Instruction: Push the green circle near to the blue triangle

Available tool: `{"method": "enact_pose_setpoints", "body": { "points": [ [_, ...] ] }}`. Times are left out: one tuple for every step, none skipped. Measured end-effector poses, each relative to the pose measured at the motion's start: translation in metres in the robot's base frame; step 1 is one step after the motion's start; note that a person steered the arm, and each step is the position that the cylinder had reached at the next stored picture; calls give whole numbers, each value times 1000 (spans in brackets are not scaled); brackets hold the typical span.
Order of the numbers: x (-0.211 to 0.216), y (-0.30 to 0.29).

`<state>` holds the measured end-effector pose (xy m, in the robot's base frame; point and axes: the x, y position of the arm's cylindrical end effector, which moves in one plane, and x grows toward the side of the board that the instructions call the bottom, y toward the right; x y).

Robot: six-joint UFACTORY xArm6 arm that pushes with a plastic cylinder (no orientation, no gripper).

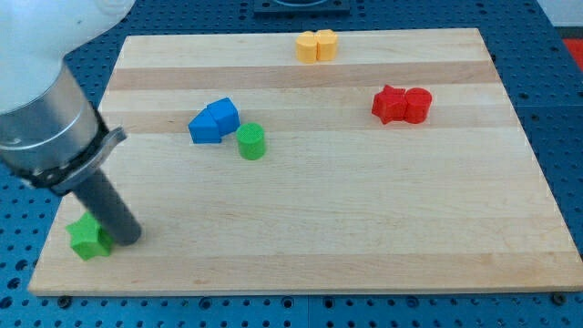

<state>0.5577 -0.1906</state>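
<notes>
tip: my tip (130, 239) low at view's left, down on the surface (364, 219); plain rod, no hand, nothing to open or clamp
green block: (88, 239) touching tip on its view-left side, shape unclear
green circle: (251, 142) well up and view-right of tip, untouched
blue triangle: (223, 115) just beside green circle, toward view's top-left of it
blue block: (204, 128) touching triangle
red blocks: (402, 105) far view-right of tip
yellow blocks: (316, 46) far, view's top
</notes>
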Motion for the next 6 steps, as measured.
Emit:
{"method": "enact_pose_setpoints", "body": {
  "points": [
    [-25, 64],
    [-54, 138],
    [-106, 189],
    [-126, 202],
    [-126, 149],
    [-137, 112]
  ]
}}
